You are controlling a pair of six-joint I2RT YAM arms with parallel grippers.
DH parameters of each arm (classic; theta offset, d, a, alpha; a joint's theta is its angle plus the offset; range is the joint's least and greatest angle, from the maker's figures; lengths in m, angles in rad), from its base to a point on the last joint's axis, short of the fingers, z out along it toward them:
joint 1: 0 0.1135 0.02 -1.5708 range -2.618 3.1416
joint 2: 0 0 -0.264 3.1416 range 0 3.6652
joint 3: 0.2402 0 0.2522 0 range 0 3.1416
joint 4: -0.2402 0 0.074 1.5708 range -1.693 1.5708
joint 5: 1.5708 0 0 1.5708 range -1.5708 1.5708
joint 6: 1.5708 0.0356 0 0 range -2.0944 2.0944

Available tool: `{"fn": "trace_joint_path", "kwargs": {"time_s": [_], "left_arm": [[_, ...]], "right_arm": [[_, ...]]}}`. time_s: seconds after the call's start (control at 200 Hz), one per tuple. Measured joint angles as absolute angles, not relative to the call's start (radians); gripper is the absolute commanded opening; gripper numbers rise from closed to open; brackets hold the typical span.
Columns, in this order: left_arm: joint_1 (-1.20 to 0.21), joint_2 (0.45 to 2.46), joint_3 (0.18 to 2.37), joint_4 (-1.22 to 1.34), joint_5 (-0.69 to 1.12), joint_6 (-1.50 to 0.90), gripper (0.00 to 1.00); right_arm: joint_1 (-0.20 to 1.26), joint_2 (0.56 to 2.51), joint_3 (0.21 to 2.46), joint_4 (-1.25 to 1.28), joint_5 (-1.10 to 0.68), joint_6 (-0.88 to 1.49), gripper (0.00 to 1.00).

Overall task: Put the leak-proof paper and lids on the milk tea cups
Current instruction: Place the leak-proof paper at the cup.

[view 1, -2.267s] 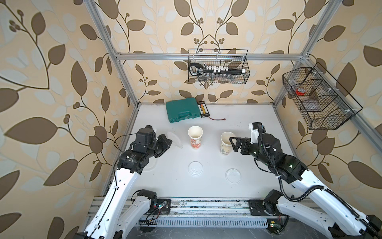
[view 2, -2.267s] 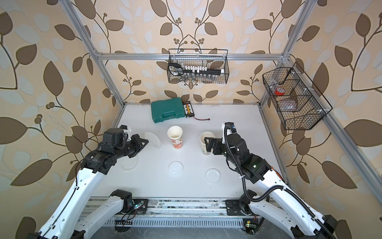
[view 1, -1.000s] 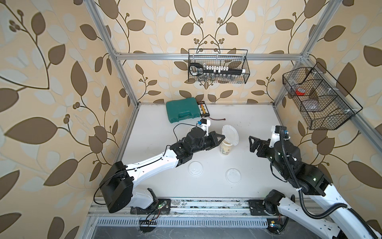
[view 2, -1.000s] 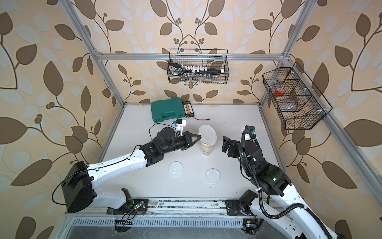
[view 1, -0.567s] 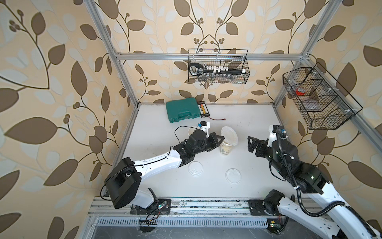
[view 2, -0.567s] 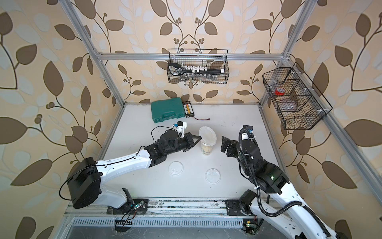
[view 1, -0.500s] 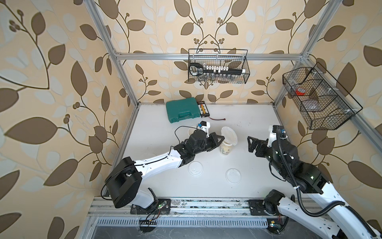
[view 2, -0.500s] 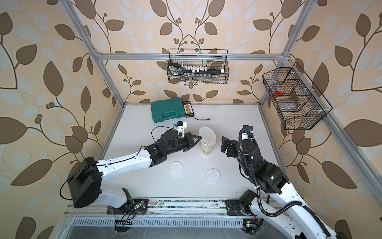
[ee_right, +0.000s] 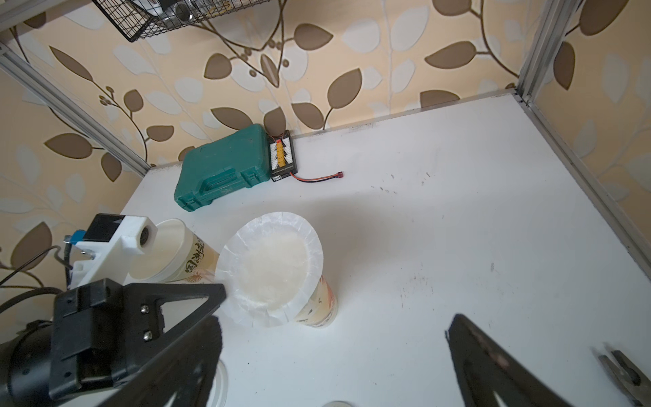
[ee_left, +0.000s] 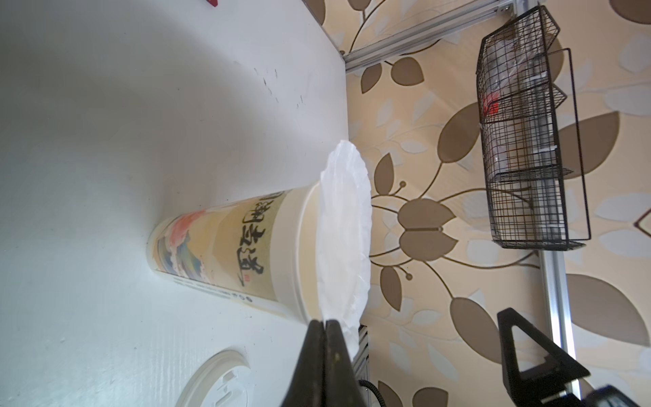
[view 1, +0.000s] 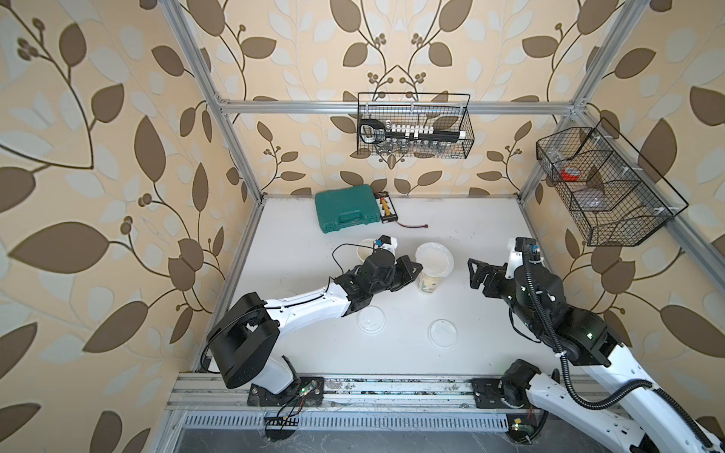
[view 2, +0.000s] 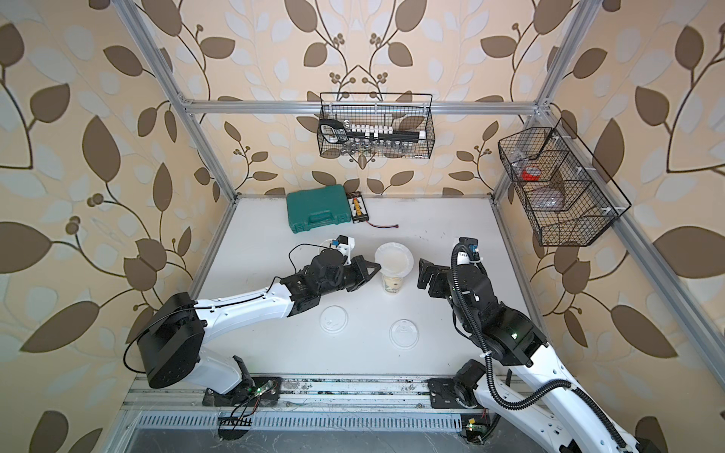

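The leak-proof paper point(view 1: 434, 259) lies over the mouth of the green-beige cup point(view 1: 428, 282), which stands upright near the middle of the table point(view 1: 470, 227). Its crinkled edge overhangs the rim all round.

The left gripper point(view 1: 419, 268) meets the film from the cup's 9 o'clock. Its jaws are pressed together on the paper's rim, as the left wrist view shows.

The right gripper point(view 1: 472, 274) hangs at the cup's 3 o'clock, clear of it. Its jaws are spread wide with nothing between them.

The red-orange cup point(ee_right: 199, 255) stands uncovered just beside the first, at its 9 o'clock. In both top views the left arm's wrist camera hides most of it.

Two moulded lids lie flat on the table, one point(view 1: 370, 319) at the covered cup's 7 o'clock by the left forearm. The other point(view 1: 442, 332) lies at 6 o'clock.

Far back at 11 o'clock sits a green tool case point(view 1: 347, 210), with a small charger board point(view 1: 386, 208) touching its side. Wire baskets point(view 1: 414, 129) hang on the walls.
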State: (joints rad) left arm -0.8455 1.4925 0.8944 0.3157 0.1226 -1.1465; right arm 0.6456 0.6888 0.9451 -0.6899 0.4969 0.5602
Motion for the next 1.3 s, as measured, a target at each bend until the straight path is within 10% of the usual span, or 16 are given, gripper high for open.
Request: {"fn": "trace_joint_path", "kwargs": {"time_s": [0.69, 0.965, 1.3], "left_arm": [[-0.846, 1.493, 0.904, 0.244, 0.131, -1.139, 0.44], [-0.846, 1.415, 0.986, 0.128, 0.129, -1.061, 0.98], [-0.841, 1.192, 1.087, -0.162, 0.024, -0.923, 0.99]], "right_arm": [[0.646, 0.69, 0.93, -0.685, 0.484, 0.564, 1.0], [0.645, 0.751, 0.929, -0.723, 0.423, 0.564, 1.0], [0.678, 0.851, 0.822, -0.824, 0.285, 0.656, 1.0]]}}
